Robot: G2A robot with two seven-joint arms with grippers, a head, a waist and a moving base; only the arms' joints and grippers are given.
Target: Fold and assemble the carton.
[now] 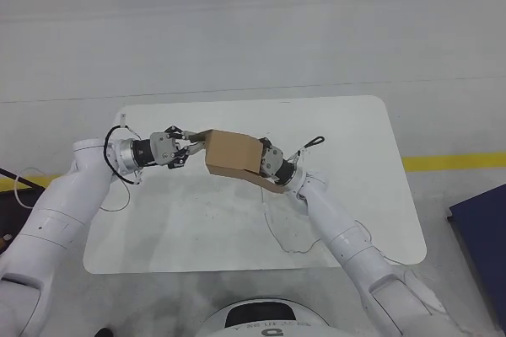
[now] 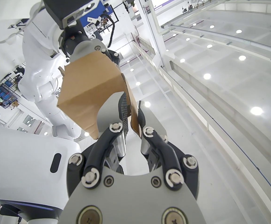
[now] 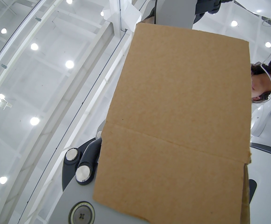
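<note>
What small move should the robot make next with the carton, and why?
Probably the right gripper should bend the flap inward along its crease. The carton sits between both grippers. The left gripper is shut on the edge at the opposite end, so it can brace the carton. The flap looks in line with its panel, not yet folded.

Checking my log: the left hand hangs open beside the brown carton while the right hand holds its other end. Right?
No. The left hand is shut on an edge of the carton, as the left wrist view shows; the right hand holds the other end.
</note>
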